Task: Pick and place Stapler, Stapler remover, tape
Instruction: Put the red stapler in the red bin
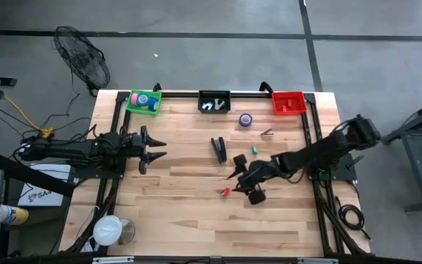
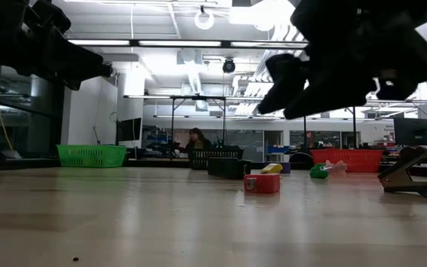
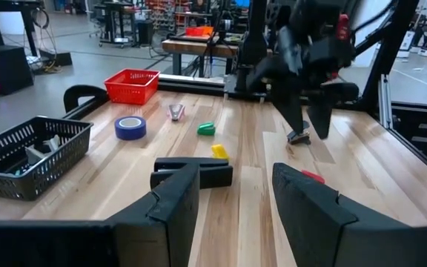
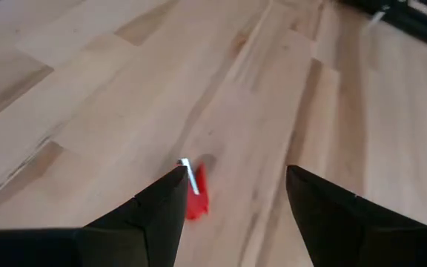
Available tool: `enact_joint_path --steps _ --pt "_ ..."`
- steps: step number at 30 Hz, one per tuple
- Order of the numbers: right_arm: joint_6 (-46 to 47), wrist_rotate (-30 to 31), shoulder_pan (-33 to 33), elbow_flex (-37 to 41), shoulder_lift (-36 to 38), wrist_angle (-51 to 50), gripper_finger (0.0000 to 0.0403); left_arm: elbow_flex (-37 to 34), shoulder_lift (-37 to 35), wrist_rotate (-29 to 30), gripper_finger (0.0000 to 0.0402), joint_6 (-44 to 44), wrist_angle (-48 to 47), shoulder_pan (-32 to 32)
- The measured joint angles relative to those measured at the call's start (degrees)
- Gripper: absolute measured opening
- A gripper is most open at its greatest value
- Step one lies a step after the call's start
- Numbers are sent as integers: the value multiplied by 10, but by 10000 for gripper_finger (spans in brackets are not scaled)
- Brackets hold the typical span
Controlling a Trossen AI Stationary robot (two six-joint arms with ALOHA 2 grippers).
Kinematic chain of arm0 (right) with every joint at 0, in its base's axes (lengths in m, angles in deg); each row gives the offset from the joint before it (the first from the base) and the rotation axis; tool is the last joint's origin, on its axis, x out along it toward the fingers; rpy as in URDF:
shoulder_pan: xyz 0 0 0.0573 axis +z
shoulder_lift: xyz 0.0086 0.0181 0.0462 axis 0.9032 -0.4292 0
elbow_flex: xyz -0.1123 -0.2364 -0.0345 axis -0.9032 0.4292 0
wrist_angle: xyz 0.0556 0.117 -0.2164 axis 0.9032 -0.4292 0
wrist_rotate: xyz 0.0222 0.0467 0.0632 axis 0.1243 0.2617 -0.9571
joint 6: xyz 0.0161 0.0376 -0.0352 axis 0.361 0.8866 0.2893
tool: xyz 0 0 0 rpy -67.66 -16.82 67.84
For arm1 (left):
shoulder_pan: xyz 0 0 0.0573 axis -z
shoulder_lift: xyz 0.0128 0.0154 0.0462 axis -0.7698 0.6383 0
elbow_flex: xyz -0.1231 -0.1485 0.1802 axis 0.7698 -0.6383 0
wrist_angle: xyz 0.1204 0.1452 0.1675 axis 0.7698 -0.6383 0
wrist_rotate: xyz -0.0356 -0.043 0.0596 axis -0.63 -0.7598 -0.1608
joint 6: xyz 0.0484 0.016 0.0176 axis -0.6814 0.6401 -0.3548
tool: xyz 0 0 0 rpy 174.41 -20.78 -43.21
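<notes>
One slip looms: the right tool [image 4: 232,196], fingers spread wide, is hovering off-centre over the red staple remover [image 4: 194,194] and risking nudging it away.

One camera hangs overhead, looking straight down on the whole light wooden plank table [image 1: 196,198] and both arms. Another sits at table-top height, facing level across the boards toward the room behind. The left wrist camera looks along the table toward the far right side, taking in the small red stapler remover [image 3: 312,176] that the low view also shows. The right wrist camera points steeply down, close above that same remover.
</notes>
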Motion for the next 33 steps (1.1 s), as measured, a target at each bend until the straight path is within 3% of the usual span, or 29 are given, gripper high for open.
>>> enact_joint_path --steps 7,14,18,33 --pt "-16 -33 0 -73 -78 -23 220 0 0 0 168 -1 2 0" --pt "-35 -45 -16 -157 -124 -179 220 0 0 0 168 -1 1 0" --pt "-58 -46 -19 -190 -133 -217 220 0 0 -3 168 -1 1 0" --pt "-71 -66 -19 -196 -147 -241 220 0 0 -6 168 3 -2 0"
